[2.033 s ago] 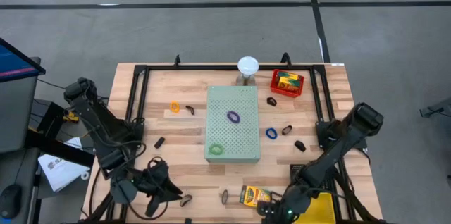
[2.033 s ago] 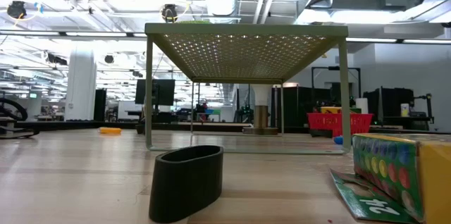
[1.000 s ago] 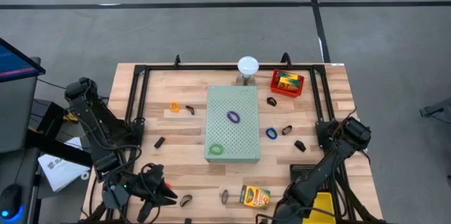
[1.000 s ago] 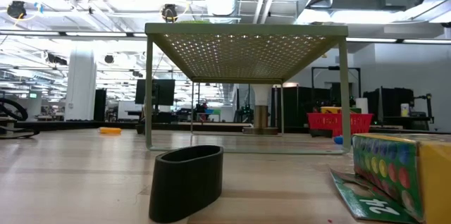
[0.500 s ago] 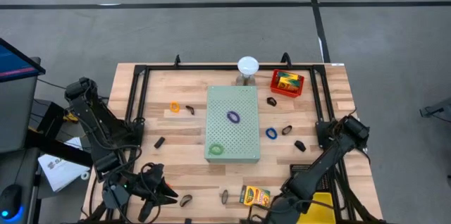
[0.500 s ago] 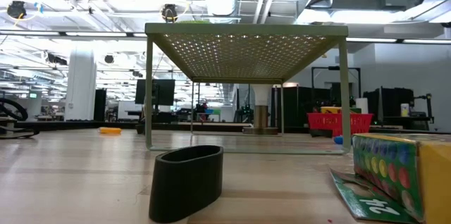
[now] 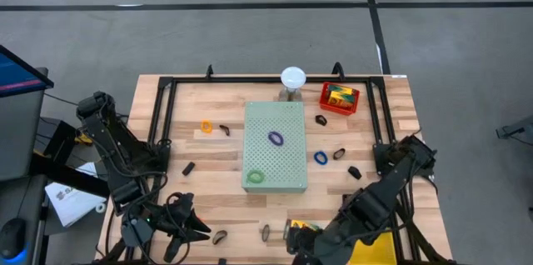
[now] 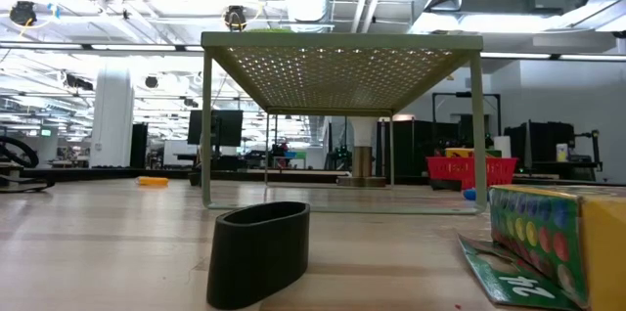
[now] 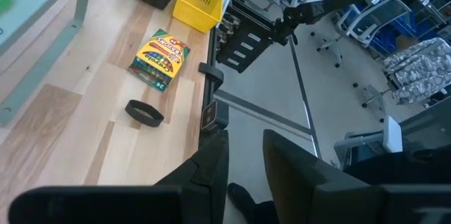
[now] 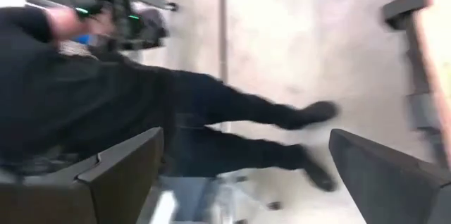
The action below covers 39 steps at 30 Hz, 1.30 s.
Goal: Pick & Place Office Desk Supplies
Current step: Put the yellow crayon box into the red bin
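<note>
Standing by the desk, I am watching the right arm reaching down over the near edge, its right pincer hanging with its fingers spread wide and nothing between them. It is facing out over the floor, where a person's dark legs are showing, rather than at the desk. The crayon box is lying flat at about 6 o'clock on the desk, close to the near edge, its long axis running roughly 9 to 3. The right arm is partly covering it, so the box seems to be lying just toward 12 o'clock of that pincer. The left pincer is waiting at about 8 o'clock, fingers only narrowly apart and empty, with a black band loop lying between it and the box. I judge the right arm the nearer, though its pincer needs turning back toward the box.
</note>
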Each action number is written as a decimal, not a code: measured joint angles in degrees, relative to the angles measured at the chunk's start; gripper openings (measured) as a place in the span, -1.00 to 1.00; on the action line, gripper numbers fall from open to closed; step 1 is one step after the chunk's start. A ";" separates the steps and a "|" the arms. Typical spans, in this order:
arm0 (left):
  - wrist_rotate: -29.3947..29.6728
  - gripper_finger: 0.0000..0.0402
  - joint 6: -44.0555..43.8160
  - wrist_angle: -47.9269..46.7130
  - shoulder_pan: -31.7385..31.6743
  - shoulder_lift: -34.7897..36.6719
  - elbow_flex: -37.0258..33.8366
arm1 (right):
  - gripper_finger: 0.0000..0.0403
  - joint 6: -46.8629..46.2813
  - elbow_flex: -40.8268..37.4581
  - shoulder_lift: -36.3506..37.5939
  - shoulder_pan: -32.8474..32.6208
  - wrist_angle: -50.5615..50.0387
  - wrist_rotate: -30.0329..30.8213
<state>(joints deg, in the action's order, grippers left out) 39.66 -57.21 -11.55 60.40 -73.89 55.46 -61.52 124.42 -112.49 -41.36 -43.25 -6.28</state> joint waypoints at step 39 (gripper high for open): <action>2.50 -0.58 1.92 -0.16 -1.62 0.02 0.00 | 0.99 -6.32 -1.92 -6.93 -7.96 -33.01 32.65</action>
<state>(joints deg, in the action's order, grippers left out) 42.16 -55.29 -11.71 58.78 -73.87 55.46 -67.84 122.50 -119.43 -49.32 -76.26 26.37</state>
